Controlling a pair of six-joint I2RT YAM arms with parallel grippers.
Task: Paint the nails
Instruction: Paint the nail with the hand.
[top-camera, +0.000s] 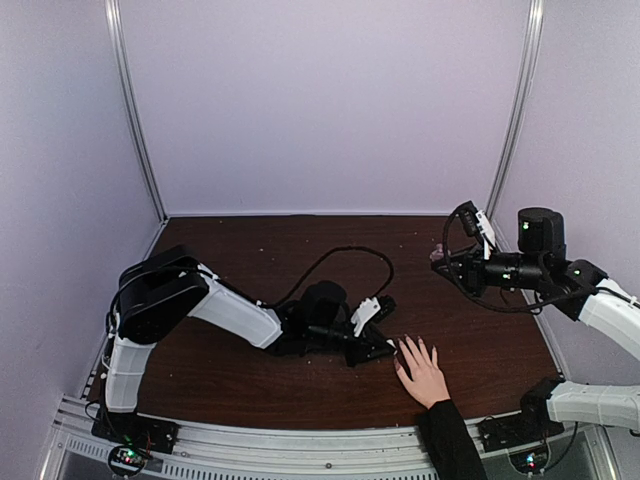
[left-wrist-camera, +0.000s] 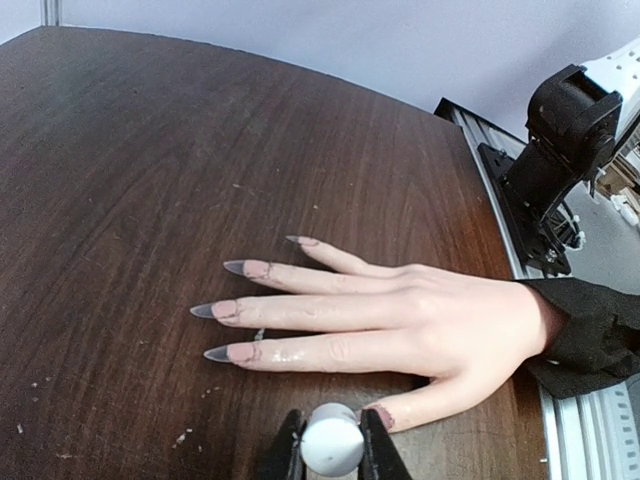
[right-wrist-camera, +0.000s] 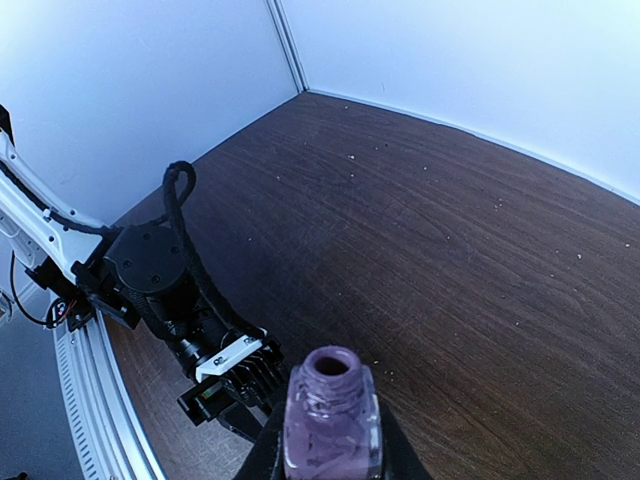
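Note:
A light-skinned hand (left-wrist-camera: 440, 325) with a black sleeve (left-wrist-camera: 590, 330) lies flat on the dark table, fingers spread. Its nails (left-wrist-camera: 220, 353) are long and pointed with grey tips; the thumb nail (left-wrist-camera: 382, 416) looks darker. My left gripper (left-wrist-camera: 332, 440) is shut on a pale round cap (left-wrist-camera: 332, 448), right beside the thumb tip; anything below the cap is hidden. In the top view the left gripper (top-camera: 375, 347) sits just left of the hand (top-camera: 425, 375). My right gripper (right-wrist-camera: 330, 455) is shut on an open purple polish bottle (right-wrist-camera: 330, 420), held off the table at the right (top-camera: 440, 258).
A black cable (top-camera: 345, 252) loops over the table behind the left arm. The right arm's base (left-wrist-camera: 560, 130) stands to the right of the hand's wrist, by the aluminium rail (top-camera: 300, 440) at the near edge. White walls enclose the table on three sides.

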